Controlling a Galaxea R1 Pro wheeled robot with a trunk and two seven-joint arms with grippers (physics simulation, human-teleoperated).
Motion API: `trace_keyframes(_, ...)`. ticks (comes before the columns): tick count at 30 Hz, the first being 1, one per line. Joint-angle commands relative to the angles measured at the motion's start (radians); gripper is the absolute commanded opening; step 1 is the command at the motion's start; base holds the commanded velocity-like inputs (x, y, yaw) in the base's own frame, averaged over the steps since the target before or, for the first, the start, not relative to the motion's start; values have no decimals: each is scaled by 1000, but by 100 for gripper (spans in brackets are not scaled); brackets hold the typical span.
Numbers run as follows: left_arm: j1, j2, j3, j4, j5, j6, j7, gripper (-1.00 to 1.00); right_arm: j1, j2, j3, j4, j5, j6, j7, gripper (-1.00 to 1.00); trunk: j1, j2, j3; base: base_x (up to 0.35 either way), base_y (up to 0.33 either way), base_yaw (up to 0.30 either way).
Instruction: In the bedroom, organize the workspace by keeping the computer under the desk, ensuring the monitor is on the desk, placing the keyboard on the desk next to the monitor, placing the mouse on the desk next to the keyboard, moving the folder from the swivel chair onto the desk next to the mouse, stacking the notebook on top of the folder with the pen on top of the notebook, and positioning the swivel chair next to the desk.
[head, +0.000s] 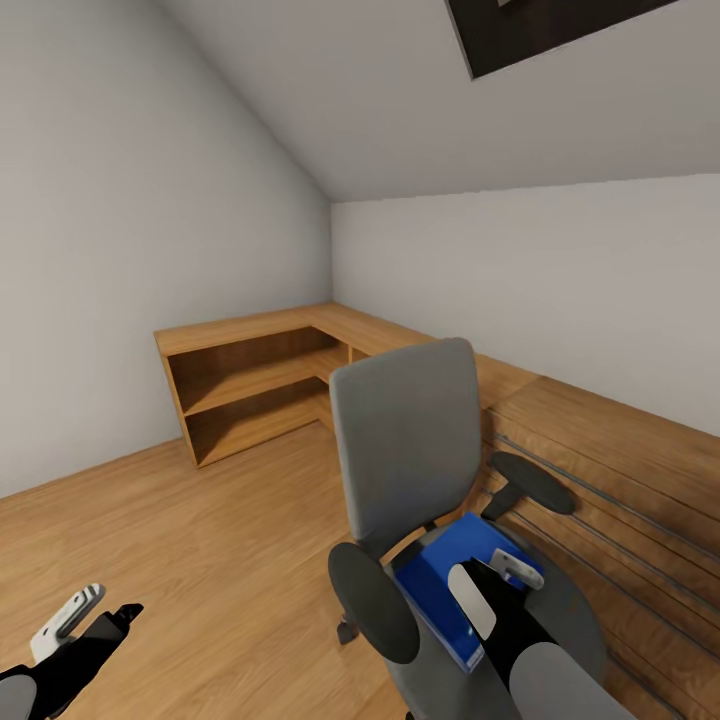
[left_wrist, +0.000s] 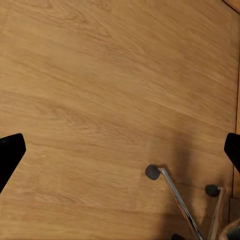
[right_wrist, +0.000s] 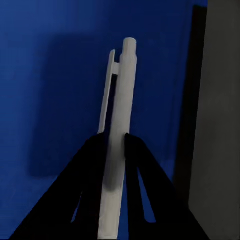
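The pen (right_wrist: 119, 125) is pinched between the closed fingers of the right gripper (right_wrist: 115, 145) just above the blue folder (head: 445, 590), which lies on the seat of the swivel chair (head: 405, 450) — at about five o'clock in the head view. The left gripper (head: 95, 620) is held low at seven o'clock over the wooden floor (left_wrist: 100, 90), jaws spread wide — the chair's castors (left_wrist: 153, 172) are seen beyond them.
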Motion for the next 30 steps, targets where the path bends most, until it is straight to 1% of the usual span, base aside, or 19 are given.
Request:
trace_keyframes(1, -1, 0, 1, -1, 11, 3, 9, 100, -1, -1, 5, -1, -5, 7, -7, -100, 0, -1, -1, 0, 0, 0)
trace_keyframes(22, -1, -1, 0, -2, 11, 3, 1, 100, -1, -2, 5, -2, -6, 7, -6, -100, 0, -1, -1, 0, 0, 0)
trace_keyframes(30, -1, -4, -13, -16, 10, 1, -2, 100, -1, -4, 3, -3, -7, 8, -6, -100, -31, 55, 24, 0, 0, 0)
